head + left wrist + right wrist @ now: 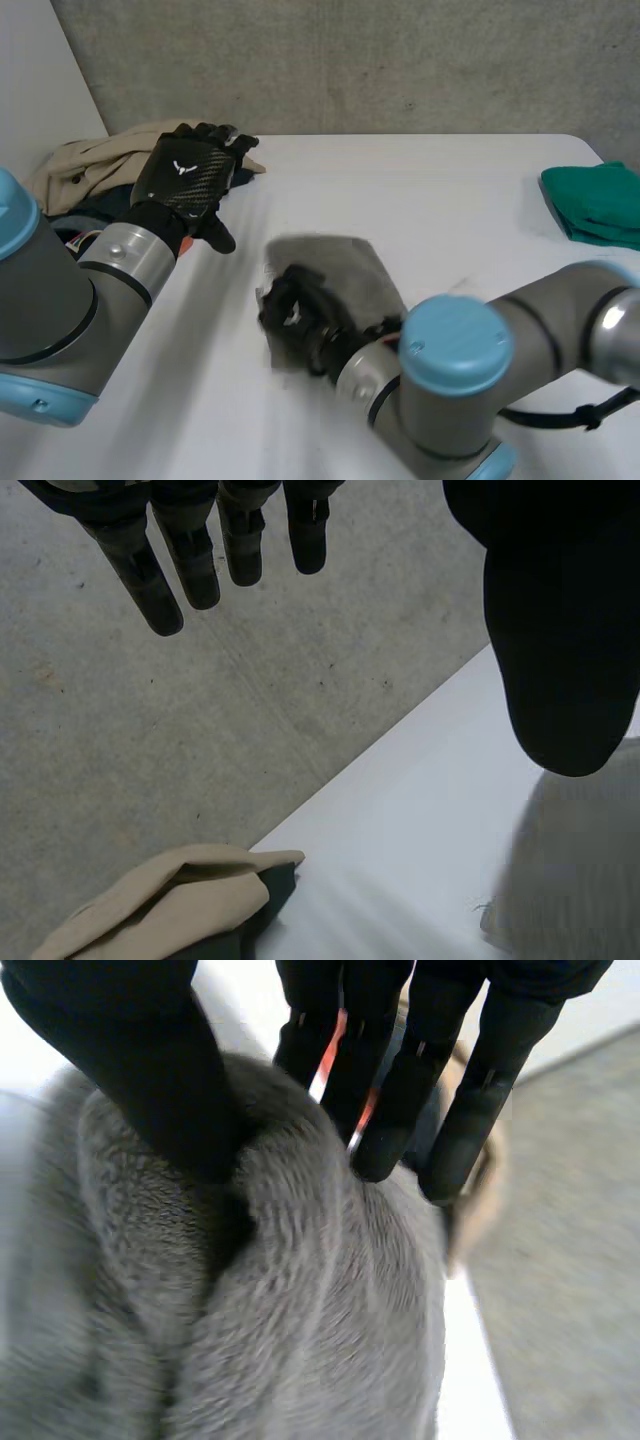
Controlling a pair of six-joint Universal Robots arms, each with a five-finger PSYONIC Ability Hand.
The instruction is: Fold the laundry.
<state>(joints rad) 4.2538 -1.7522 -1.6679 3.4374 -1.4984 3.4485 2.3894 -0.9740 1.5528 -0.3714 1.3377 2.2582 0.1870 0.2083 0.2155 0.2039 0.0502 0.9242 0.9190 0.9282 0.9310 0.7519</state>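
right hand (296,308) pinches grey cloth (345,265) on white table (450,215) below concrete wall (350,60).

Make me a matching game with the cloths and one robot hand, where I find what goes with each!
Things:
1. grey cloth
2. green cloth
3. beige cloth
4. left hand

Places or states:
A. open, holding nothing
B. piled at the far left corner of the table
C. pinched by the right hand
D. at the table's right edge

Pairs: 1-C, 2-D, 3-B, 4-A
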